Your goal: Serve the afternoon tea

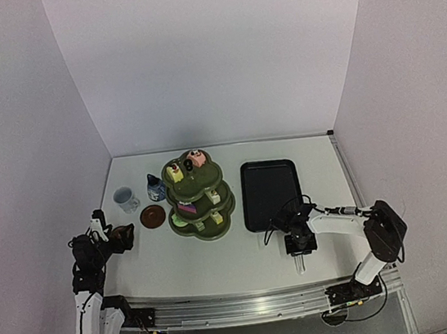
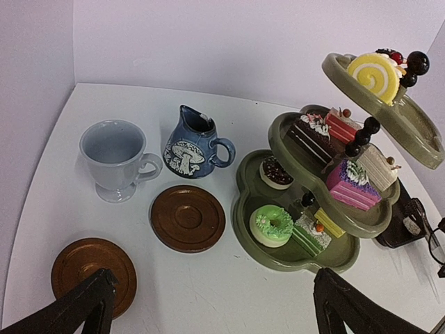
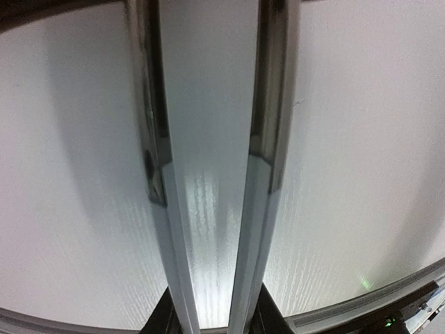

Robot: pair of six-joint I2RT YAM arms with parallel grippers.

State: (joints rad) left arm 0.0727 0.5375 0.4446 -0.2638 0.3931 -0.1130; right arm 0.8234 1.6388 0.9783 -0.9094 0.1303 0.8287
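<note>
The dark green three-tier stand [image 1: 200, 196] [image 2: 306, 259] stands mid-table with small colourful cakes on every tier, among them a green doughnut [image 2: 271, 225] and a yellow roll [image 2: 375, 75]. Left of it are the white mug [image 1: 125, 199] [image 2: 115, 156], the blue-and-white pot [image 1: 155, 187] [image 2: 191, 146] and two brown coasters [image 2: 188, 218] [image 2: 92, 268]. My left gripper [image 1: 122, 238] [image 2: 212, 278] hangs open just in front of the coasters, holding nothing. My right gripper [image 1: 299, 243] [image 3: 215, 320] is shut on the metal tongs [image 1: 301, 264] [image 3: 268, 139] near the table's front edge.
A black rectangular tray [image 1: 270, 194] lies right of the stand with nothing on it. White walls close in the table at the back and both sides. A metal rail [image 1: 241, 300] runs along the front edge.
</note>
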